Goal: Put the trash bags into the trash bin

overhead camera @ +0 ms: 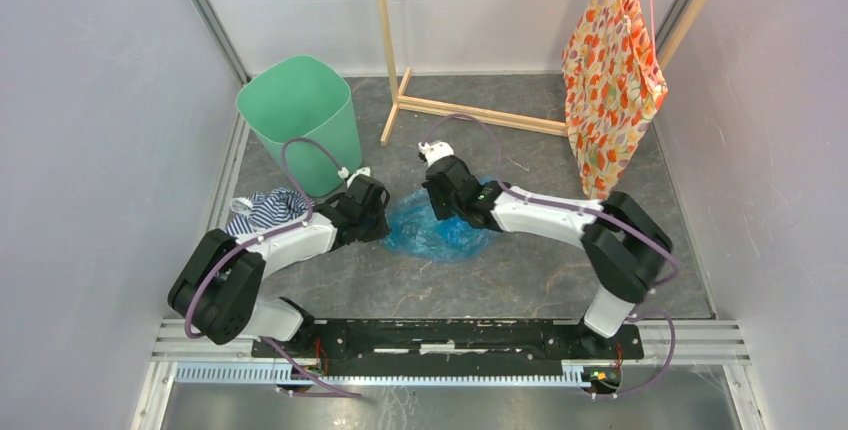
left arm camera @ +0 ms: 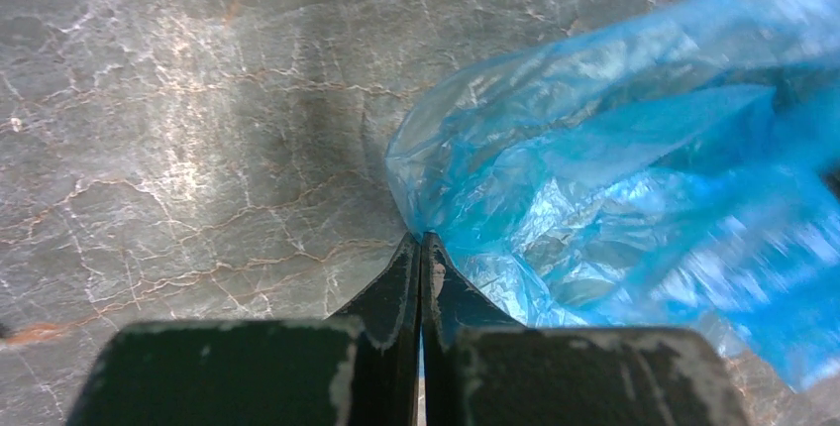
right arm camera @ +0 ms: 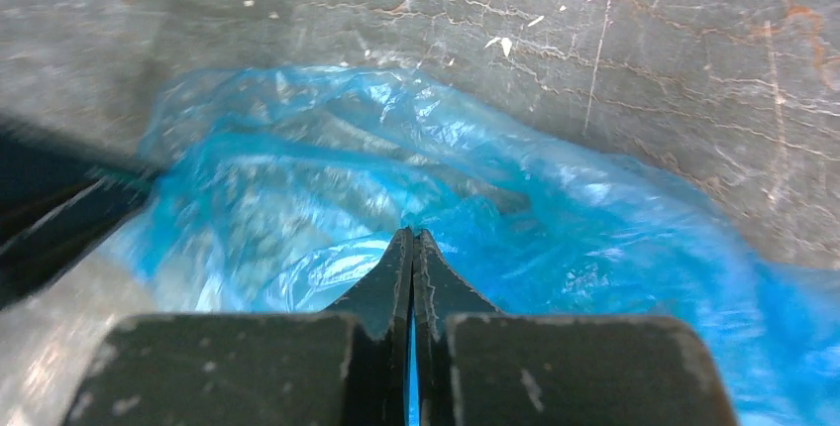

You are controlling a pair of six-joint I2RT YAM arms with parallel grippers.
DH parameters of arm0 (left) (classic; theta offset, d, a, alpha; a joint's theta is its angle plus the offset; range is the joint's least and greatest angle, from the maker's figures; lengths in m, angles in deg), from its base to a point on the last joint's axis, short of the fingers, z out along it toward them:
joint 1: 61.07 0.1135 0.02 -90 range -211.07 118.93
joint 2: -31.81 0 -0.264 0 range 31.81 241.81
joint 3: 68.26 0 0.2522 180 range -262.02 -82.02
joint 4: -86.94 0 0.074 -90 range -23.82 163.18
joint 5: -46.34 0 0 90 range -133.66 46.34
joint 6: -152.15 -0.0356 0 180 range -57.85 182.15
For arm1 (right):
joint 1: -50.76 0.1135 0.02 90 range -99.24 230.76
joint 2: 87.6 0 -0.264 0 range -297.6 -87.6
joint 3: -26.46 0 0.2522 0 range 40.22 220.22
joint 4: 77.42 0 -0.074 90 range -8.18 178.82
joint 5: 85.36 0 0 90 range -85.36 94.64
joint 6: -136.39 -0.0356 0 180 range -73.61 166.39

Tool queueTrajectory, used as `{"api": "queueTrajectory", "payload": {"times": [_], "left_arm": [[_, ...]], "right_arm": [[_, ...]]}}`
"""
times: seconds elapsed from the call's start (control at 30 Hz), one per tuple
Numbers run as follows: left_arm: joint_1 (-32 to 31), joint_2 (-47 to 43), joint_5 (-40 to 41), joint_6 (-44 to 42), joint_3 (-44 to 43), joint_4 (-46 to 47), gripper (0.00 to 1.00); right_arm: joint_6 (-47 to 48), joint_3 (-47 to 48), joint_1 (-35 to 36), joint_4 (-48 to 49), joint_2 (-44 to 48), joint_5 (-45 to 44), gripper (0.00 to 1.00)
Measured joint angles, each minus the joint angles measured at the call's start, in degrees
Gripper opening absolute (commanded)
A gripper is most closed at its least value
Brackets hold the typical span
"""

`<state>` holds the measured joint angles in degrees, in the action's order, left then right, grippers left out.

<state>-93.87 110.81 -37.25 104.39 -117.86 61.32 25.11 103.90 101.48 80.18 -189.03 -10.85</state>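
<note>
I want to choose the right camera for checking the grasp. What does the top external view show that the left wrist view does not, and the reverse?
Only the top external view: the green bin, the striped cloth, the floral fabric and the right arm. Only the left wrist view: the left gripper pinched shut on an edge of the blue bag. Both: the bag lying on the grey table.

— How many bags does the scene hold, and how many bins?
— One light-blue trash bag (overhead camera: 435, 232), one green trash bin (overhead camera: 300, 120).
— And around the trash bin?
— One striped cloth (overhead camera: 265, 210), one floral fabric (overhead camera: 610, 80), one wooden frame (overhead camera: 470, 110), and two arms: the left arm (overhead camera: 285, 242) and the right arm (overhead camera: 545, 215).
</note>
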Motion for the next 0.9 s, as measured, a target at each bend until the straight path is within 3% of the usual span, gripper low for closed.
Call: {"api": "queueTrajectory", "payload": {"times": [0.27, 0.43, 0.6, 0.83, 0.9], "left_arm": [[1.0, 3.0, 2.7, 1.7, -1.4, 0.1, 0.02], [2.6, 5.0, 3.1, 1.8, -3.3, 0.2, 0.02], [3.9, 5.7, 3.1, 1.8, -6.2, 0.1, 0.02], [4.2, 5.4, 2.4, 1.7, -8.8, 0.2, 0.02], [4.2, 4.5, 1.7, 1.0, -8.8, 0.0, 0.03]], "right_arm": [[4.4, -14.9, -0.1, 9.1, 24.0, 13.6, 0.00], [7.1, -27.3, 1.8, 12.6, 34.1, 21.5, 0.00], [7.5, -38.3, 2.9, 10.1, 37.6, 23.4, 0.00], [6.2, -42.0, 3.0, 7.2, 38.4, 19.3, 0.00], [6.1, -41.9, 3.0, 6.3, 39.0, 17.7, 0.12]]}}
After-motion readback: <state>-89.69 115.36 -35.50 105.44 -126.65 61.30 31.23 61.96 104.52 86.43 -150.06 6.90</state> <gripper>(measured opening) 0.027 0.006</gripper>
